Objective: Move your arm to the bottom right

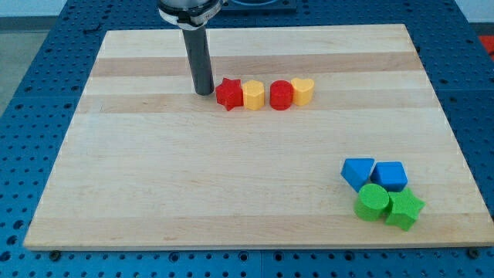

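My tip rests on the wooden board in the upper middle of the view, just left of a red star block. A row runs rightward from it: a yellow hexagon block, a red cylinder block and a yellow heart block. The tip stands close beside the red star; I cannot tell if they touch. At the view's bottom right sits a cluster: a blue block, a second blue block, a green cylinder block and a green star block.
The board lies on a blue perforated table that shows past all its edges. The arm's dark rod comes down from the view's top.
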